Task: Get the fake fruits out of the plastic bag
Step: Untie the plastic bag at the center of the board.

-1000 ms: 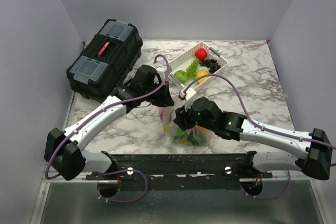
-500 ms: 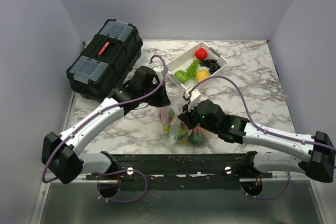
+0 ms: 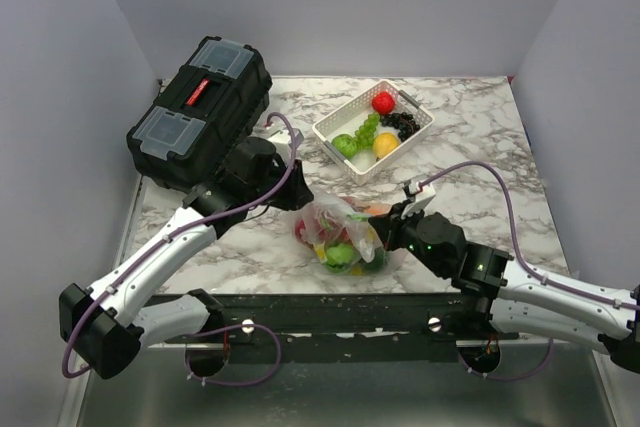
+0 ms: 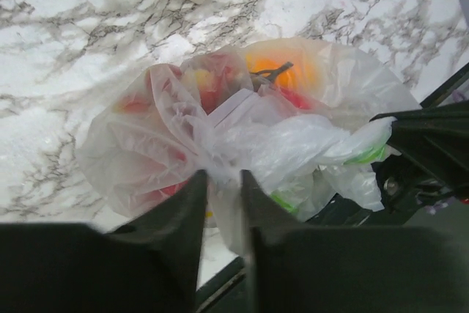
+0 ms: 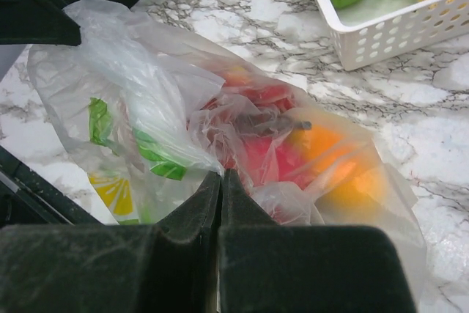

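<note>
1. Bag position. The thin clear crinkly plastic bag (image 3: 340,237) lies on the white-and-grey marble table (image 3: 470,167) near its front edge, between my two grippers. It rests on its side, with the glossy plastic fake fruits (image 3: 342,252) inside it. Through the film I can see a round orange piece with a dark stem (image 4: 282,72), red pieces, green pieces and a pale citrus slice.

2. Left gripper (image 4: 223,177). It sits at the bag's left end (image 3: 296,205). My two fingers stand narrowly apart, and a bunched fold of the film runs into the gap between them. I cannot tell whether that fold is clamped or only lying loose in the gap. The rest of the bag spreads out directly beyond my fingertips.

3. Right gripper (image 5: 220,177). It sits at the bag's right end (image 3: 390,230). My fingers are closed flat against each other and pinch a fold of the film at their tips. The orange piece (image 5: 322,144) lies just beyond the tips and to the right, with a red piece beside it.

4. Surroundings. The white slotted rectangular basket (image 3: 335,157) stands further back on the table, apart from the bag, and holds other toy fruits. The black plastic toolbox (image 3: 200,107) stands at the back left.
</note>
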`<state>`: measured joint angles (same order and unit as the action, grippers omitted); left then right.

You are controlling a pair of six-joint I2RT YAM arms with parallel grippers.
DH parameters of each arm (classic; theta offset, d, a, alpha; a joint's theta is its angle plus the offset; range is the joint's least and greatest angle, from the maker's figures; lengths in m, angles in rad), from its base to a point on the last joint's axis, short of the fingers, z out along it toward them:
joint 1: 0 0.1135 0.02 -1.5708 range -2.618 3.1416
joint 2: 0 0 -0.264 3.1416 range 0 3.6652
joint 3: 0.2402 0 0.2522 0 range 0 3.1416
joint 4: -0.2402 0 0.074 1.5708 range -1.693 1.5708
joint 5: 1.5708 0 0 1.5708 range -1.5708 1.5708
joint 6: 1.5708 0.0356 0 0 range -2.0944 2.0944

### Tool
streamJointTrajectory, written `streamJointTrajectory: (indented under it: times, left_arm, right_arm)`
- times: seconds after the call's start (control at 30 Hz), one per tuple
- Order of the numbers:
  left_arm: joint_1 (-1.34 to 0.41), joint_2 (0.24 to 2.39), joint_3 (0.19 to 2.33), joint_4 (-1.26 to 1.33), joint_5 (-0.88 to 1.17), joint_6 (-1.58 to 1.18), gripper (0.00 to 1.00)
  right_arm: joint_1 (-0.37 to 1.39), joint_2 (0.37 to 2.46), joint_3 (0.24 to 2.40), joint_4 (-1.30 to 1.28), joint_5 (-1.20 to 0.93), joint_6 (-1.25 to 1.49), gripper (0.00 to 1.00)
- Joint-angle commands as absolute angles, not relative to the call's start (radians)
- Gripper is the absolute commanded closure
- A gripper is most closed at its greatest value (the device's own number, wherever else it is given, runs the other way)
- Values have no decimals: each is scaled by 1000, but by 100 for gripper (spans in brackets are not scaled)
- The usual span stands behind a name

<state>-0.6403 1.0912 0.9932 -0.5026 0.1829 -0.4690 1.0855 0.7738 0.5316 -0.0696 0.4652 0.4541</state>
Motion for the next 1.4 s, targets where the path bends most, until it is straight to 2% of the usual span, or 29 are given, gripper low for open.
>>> streamJointTrajectory:
  times: [0.0,0.07,0.13,0.23,0.27,0.37,0.53,0.7,0.87,1.0,1.1,1.2,1.3,1.37]
  left_arm:
    - [-626,1075,1026,-483,273,-366,58]
    - [-627,1070,1053,-496,292,-330,43]
    - [-634,1074,1089,-512,319,-286,33]
    - [-680,1103,1163,-552,319,-198,25]
    - [-703,1123,1192,-576,299,-159,18]
    - [-760,1198,1256,-639,265,-61,9]
    - [-844,1332,1324,-662,190,54,10]
    - [-848,1442,1388,-658,174,81,18]
    - [-848,1475,1365,-615,206,80,19]
    - [-848,1500,1362,-613,253,76,33]
    - [-848,1498,1333,-595,277,66,38]
    - [-849,1503,1327,-603,268,52,46]
    - [-848,1513,1356,-641,277,51,44]
    - [-848,1514,1358,-636,273,51,31]
  right_arm:
    - [1083,792,521,-85,511,486,99]
    - [1084,800,526,-95,508,484,99]
    - [1083,801,525,-95,504,477,99]
    - [1084,794,526,-99,504,467,99]
    - [1083,789,526,-98,500,461,99]
    - [1084,779,525,-100,496,447,99]
    - [1083,775,538,-120,496,437,99]
    - [1084,793,573,-160,497,404,99]
    - [1083,844,618,-190,494,396,99]
    - [1083,888,628,-175,510,404,99]
    - [1084,913,642,-187,547,418,99]
    - [1083,923,658,-215,576,443,99]
    - [1084,910,633,-202,569,451,99]
    - [1084,893,607,-158,561,439,99]
